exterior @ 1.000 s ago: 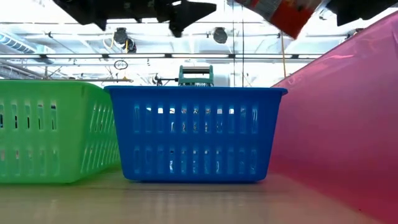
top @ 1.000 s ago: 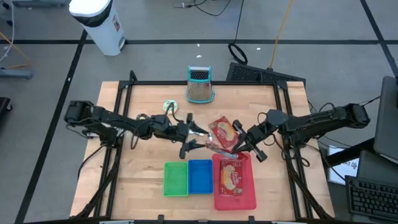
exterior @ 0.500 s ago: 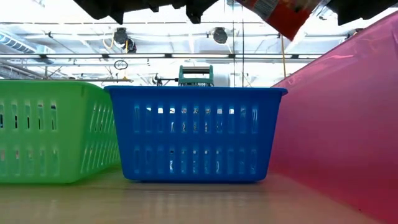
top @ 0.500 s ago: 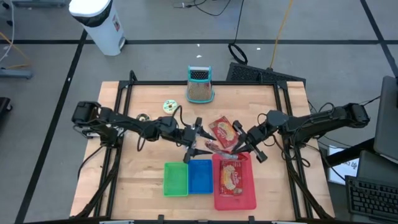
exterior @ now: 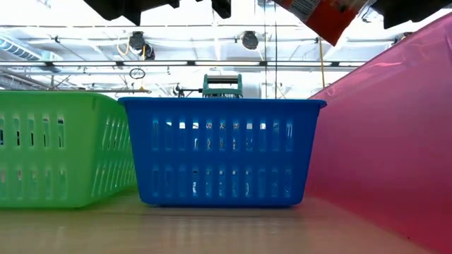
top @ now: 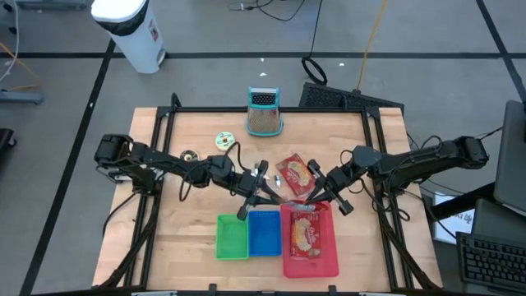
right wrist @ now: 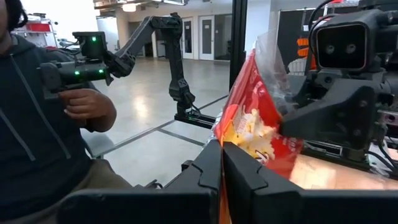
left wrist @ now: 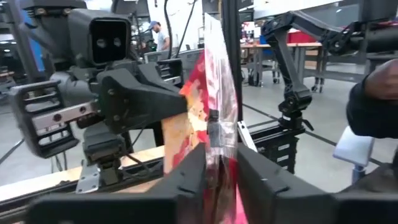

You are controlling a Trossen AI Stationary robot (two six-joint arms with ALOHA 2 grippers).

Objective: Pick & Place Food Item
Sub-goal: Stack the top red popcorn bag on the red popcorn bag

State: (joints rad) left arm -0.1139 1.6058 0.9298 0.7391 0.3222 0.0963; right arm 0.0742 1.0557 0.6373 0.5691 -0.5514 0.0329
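We see the snack bag (top: pixel 289 196) held in the air mid-table just above the pink bin's (top: pixel 329 267) far edge, left gripper (top: pixel 271 195) and right gripper (top: pixel 311 197) both pinched on opposite ends of it.

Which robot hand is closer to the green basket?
The left. The left gripper hovers high above the blue basket's far edge, pinching a snack bag. The right gripper grips that bag over by the red bin.

Green basket (top: pixel 232 237), blue basket (top: pixel 264 233), pink tray (top: pixel 326 261), red-and-yellow packet (right wrist: pixel 261 134).
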